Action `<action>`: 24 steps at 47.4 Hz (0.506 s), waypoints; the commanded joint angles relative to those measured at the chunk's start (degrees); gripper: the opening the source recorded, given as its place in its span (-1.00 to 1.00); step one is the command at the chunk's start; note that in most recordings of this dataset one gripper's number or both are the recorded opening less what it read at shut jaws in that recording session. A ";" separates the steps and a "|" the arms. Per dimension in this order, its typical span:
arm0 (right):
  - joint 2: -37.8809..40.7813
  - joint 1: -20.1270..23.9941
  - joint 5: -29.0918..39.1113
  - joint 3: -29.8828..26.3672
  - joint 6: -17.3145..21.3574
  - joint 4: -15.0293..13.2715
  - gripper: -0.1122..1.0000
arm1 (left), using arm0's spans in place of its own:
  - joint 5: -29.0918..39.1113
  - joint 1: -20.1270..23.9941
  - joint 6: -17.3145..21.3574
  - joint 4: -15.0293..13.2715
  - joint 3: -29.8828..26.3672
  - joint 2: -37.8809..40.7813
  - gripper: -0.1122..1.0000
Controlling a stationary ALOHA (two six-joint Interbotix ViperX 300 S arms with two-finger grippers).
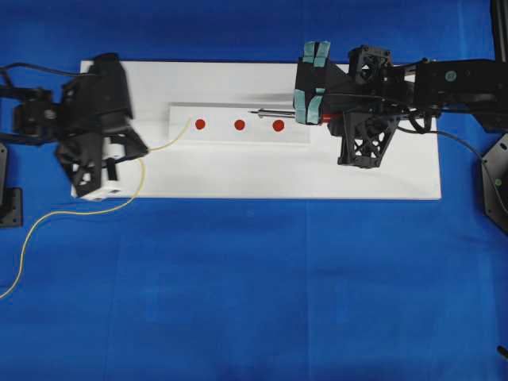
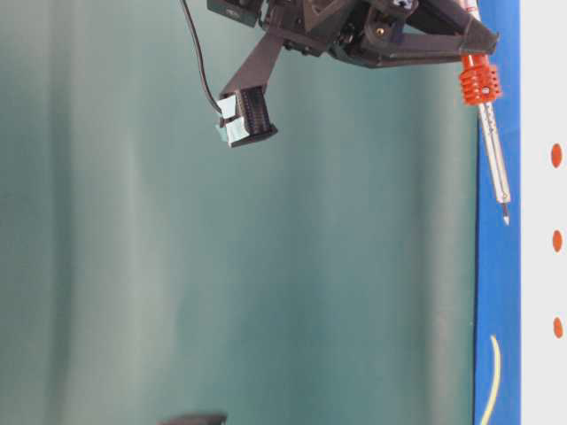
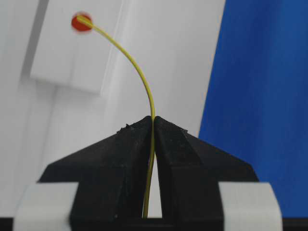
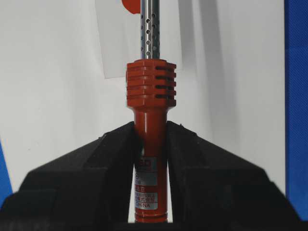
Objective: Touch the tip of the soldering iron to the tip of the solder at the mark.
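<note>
The solder (image 3: 137,70) tip is in the air just short of the leftmost red mark (image 1: 200,124), pinched in the left gripper (image 3: 153,126). The iron (image 4: 149,144), clamped in the right gripper (image 4: 150,132), points its tip near the middle mark. Best to hold the iron still and bring the solder right along the row, low and slow, so it meets the iron's tip without nudging it.

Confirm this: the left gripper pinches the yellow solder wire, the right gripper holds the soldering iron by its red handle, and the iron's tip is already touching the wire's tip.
One thing is wrong: the tips are not touching. The overhead view shows the soldering iron ending between the middle and right red dots, while the solder wire ends near the left red dot. The left gripper does pinch the wire, and the right gripper does hold the red handle.
</note>
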 commanded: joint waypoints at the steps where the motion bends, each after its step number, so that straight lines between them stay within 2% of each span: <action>1: -1.32 0.09 -0.44 -0.53 0.09 -0.18 -0.68 | -0.35 -0.18 0.09 0.09 -4.04 2.55 -0.77; 17: -1.23 0.09 -0.44 -0.26 0.09 -0.18 -0.68 | -0.79 -0.09 0.09 0.00 -12.22 14.33 -0.77; 24: -1.23 0.00 -1.49 0.26 0.09 -0.18 -0.68 | -1.14 0.26 0.00 0.09 -13.89 17.84 -0.77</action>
